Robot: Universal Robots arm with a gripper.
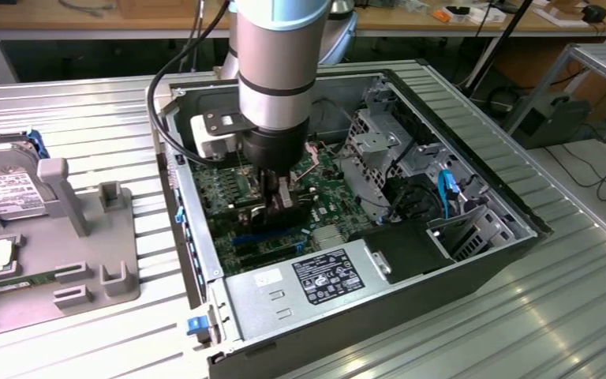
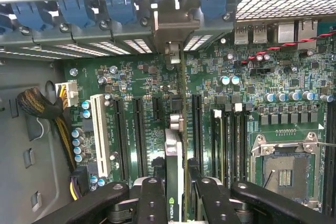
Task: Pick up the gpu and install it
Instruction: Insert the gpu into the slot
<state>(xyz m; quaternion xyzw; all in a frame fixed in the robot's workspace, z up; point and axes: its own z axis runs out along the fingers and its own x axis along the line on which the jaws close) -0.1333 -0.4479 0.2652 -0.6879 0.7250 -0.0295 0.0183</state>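
From the wrist view, nearest to me, the end effector [image 2: 176, 192] is clenched on the gpu [image 2: 175, 182]: its black fingers [image 2: 151, 203] press the card from both sides, low in the middle of the frame. I hold the card on edge, thin side toward the camera, so I judge its connector edge points down at the motherboard [image 2: 157, 98]. The card runs away from the fingers up the centre of the frame, and its metal bracket [image 2: 173, 24] sits at the top centre against the row of blue-clipped rear openings. That alignment makes sense to me: the bracket has to meet the back wall of the case while the card lines up with one of the long black slots [image 2: 137, 135] running parallel beside it. Whether the card is fully seated, I cannot tell.

In the exterior view, the arm [image 1: 274, 63] comes straight down from the top centre into the open computer case [image 1: 472, 197], which lies on its side on the ribbed metal bench [image 1: 72, 118]. Farther off, at the left edge, a grey parts tray [image 1: 82, 237] holds a hard drive [image 1: 9, 193].
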